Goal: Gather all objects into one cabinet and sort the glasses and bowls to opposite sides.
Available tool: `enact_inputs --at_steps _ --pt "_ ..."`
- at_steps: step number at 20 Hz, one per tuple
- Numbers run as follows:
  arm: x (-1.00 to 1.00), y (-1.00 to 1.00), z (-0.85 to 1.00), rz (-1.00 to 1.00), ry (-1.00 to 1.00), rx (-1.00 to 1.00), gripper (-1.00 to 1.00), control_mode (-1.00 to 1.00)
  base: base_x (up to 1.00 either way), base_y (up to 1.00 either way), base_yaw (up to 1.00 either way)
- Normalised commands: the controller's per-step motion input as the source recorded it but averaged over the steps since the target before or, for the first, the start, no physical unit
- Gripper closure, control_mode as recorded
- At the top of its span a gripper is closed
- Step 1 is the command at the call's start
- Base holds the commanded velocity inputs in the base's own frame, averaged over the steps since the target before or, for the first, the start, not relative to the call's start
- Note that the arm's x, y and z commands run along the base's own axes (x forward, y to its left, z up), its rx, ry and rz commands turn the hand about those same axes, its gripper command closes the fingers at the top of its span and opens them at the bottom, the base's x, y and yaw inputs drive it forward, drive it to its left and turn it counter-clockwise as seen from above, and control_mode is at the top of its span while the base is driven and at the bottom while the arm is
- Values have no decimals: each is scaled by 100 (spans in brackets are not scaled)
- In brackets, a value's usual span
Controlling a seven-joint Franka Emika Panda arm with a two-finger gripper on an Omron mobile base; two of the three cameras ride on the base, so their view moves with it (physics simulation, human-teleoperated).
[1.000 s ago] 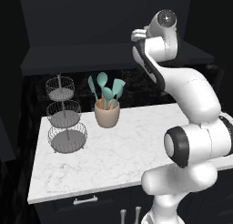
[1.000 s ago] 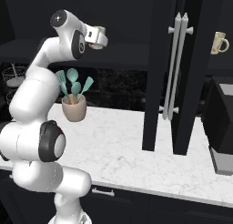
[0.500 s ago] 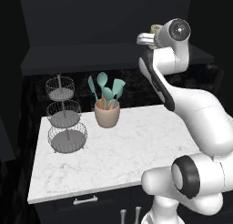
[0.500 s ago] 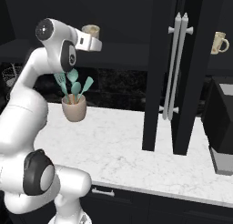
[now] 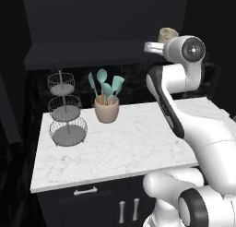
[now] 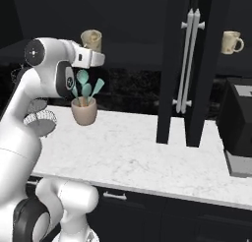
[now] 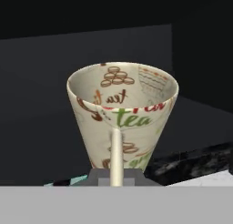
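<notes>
The two-finger gripper [image 6: 91,50] is raised high above the white marble counter [image 6: 128,152], clamped on a cream ceramic mug [image 7: 122,114] that sits upright above the wrist. The same mug [image 5: 167,35] is well clear of the tan pot of teal utensils [image 5: 107,101] below and of the three-tier wire basket stand [image 5: 65,111] at the counter's left end. Mug print reads "tea" inside the rim and again in green on the outer wall; its handle faces the hand camera.

Black cabinet doors with long silver bar handles [image 6: 187,64] stand open, edge-on, mid-counter. A second cream mug [image 6: 231,42] sits on the dark shelf right of them. The counter between pot and doors lies open.
</notes>
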Motion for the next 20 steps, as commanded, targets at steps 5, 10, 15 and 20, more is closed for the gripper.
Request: enact_inputs --at_steps 5,10,15,20 --pt "0 0 0 0 0 0 100 100 -94 -2 0" --pt "0 0 0 0 0 0 100 100 -100 -5 0" --pt "0 0 0 0 0 0 100 100 -100 -6 0" --pt "0 0 0 0 0 0 100 100 -67 -36 0"
